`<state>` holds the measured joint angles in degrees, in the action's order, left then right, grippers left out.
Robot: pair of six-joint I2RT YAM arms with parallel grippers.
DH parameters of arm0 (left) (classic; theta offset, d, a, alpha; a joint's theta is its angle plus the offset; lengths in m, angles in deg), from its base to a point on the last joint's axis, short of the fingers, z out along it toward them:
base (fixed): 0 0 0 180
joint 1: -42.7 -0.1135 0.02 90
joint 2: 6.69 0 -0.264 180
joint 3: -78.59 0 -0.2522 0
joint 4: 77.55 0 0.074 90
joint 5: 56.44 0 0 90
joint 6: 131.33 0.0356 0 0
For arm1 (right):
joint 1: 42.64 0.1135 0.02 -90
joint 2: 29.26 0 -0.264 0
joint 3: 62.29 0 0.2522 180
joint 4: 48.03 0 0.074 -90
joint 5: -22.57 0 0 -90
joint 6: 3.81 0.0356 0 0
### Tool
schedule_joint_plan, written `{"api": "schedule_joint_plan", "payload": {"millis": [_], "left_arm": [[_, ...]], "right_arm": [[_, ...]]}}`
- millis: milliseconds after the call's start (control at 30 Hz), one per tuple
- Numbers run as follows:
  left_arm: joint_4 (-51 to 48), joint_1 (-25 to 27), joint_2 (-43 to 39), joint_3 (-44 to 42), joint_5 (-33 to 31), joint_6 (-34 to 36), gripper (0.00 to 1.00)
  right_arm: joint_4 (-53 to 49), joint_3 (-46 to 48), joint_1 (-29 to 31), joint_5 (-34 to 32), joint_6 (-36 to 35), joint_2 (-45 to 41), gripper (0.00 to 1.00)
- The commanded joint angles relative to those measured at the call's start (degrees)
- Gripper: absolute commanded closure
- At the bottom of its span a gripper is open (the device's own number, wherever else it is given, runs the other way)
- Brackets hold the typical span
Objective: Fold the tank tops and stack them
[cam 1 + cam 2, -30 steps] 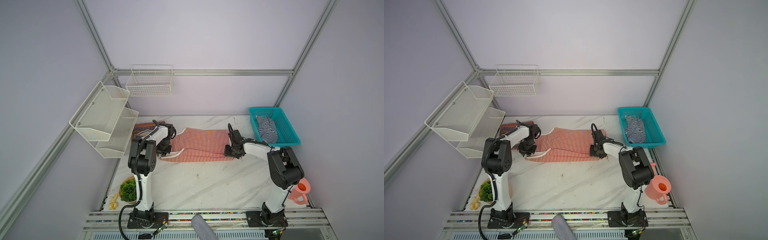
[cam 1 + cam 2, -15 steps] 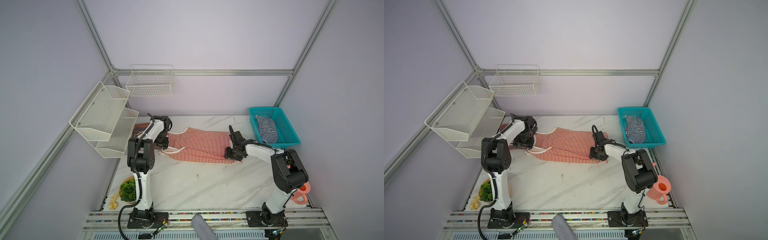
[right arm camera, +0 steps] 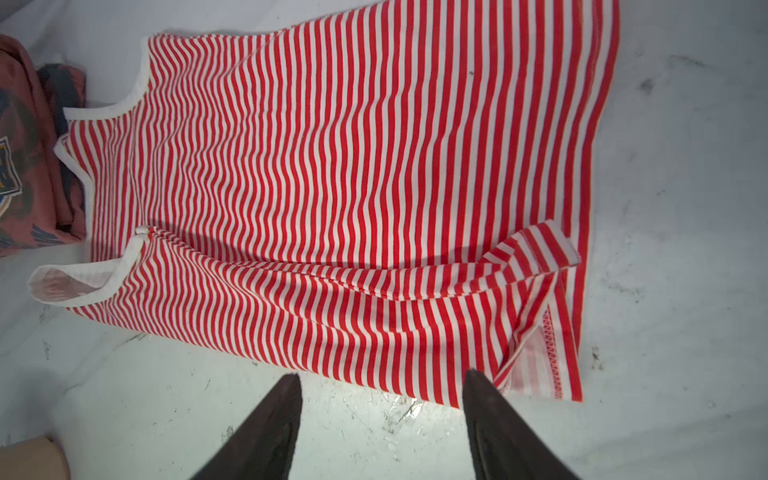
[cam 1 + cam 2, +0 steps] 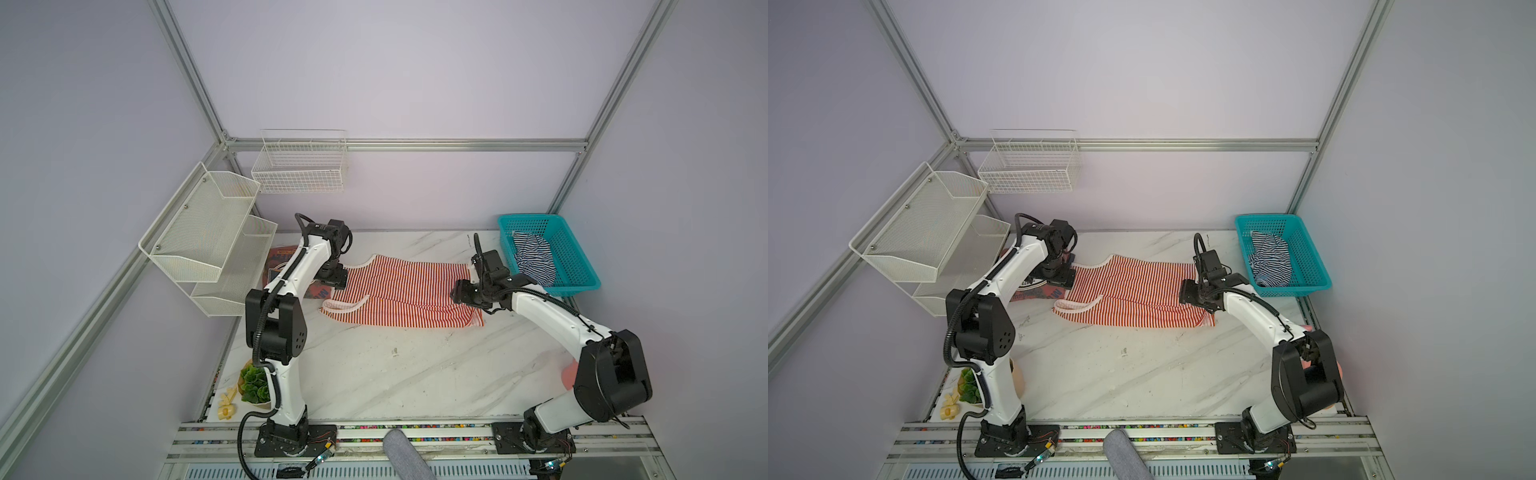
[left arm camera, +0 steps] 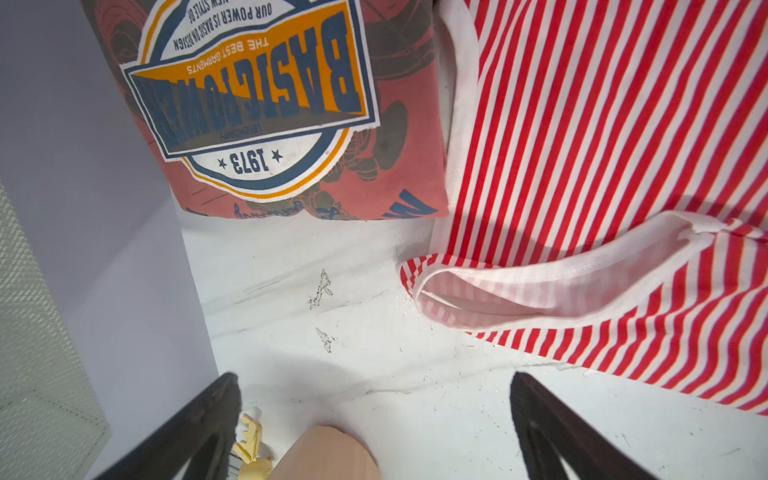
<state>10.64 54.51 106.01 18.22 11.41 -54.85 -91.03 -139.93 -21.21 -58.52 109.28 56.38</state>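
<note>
The left gripper (image 5: pixel 374 378) and the right gripper (image 3: pixel 381 374) both stood released (nothing between the spread jaws) at opposite ends of the red-striped tank top (image 4: pixel 399 291), which lay spread on the table (image 4: pixel 395 374), while the navy-striped tank top (image 4: pixel 534 259) lay bunched in the teal basket (image 4: pixel 582 266).

Red-and-white striped tank top (image 4: pixel 399 291) lies flat at 12 o'clock, straps toward 9 o'clock, near edge folded over; navy-and-white striped tank top (image 4: pixel 534 259) sits crumpled in teal basket (image 4: pixel 575 257) at 2 o'clock.
</note>
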Motion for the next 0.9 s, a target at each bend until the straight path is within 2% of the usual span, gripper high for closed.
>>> {"api": "schedule_joint_plan", "payload": {"millis": [0, 100, 233, 267, 333, 433, 533, 867], "left_arm": [[-0.09, -0.39, -1.49, -2.14, -2.19, -3.11, 0.01], [3.36, 1.04, -4.19, -4.11, 2.01, -5.16, 0.06], [10.97, 6.85, -7.74, -6.5, 12.8, -6.1, 0.16], [13.51, 8.68, -8.0, -7.18, 16.11, -6.57, 0.2], [18.5, 11.99, -7.54, -8.59, 22.26, -7.42, 0.27], [21.6, 14.96, -3.78, -8.66, 27.08, -8.1, 0.35], [21.83, 16.7, 0.51, -8.38, 27.41, -8.28, 0.4], [26.68, 17.15, 5.83, -13.22, 28.39, -9.57, 0.4]], "right_arm": [[-4.08, 1.98, 0.18, -1.95, 1.62, -2.83, 0.36], [-5.27, 4.76, 0.16, -4.35, 3.02, -5.11, 0.45], [-5.38, 8.94, 0.1, -4.34, 5.05, -6.64, 0.74], [-5.38, 9.82, 0.12, -4.47, 5.48, -6.7, 0.8], [-5.11, 10.99, 0.13, -4.65, 6.07, -6.59, 0.85], [-4.75, 11.54, 0.12, -5.24, 6.24, -5.13, 0.85], [-4.87, 11.23, 0.14, -5.64, 6.25, -3.31, 0.81], [-3.43, 10.56, -0.34, -7.28, 5.03, 2.54, 0.76]]}}
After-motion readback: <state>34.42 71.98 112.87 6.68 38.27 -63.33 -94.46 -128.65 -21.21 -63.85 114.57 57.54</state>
